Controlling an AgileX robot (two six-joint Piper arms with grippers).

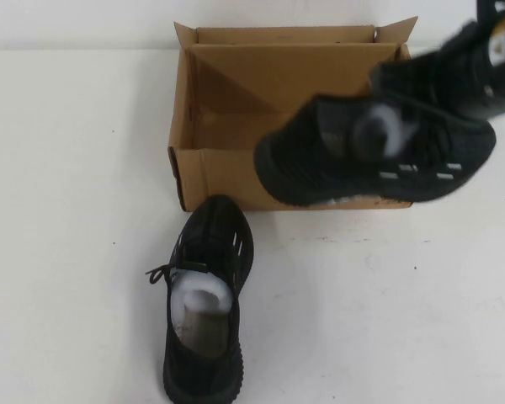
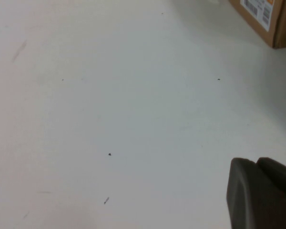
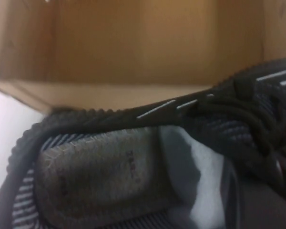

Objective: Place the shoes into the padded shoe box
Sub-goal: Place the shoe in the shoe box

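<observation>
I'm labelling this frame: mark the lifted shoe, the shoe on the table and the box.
lifted shoe [image 1: 320, 156], high view, knit upper.
shoe on the table [image 1: 215, 240], high view, toe.
box [image 1: 210, 172], high view, front wall.

The box [image 1: 236, 126] stands at the back of the worktop [image 1: 67, 210]. One shoe [image 1: 204, 303] lies on the worktop just before its front left corner. The other shoe [image 1: 374, 151] hangs over the box's right front, held by the right pincer [image 1: 475, 67] from the right. The left pincer [image 2: 260, 193] is over bare worktop, left of the box.
</observation>
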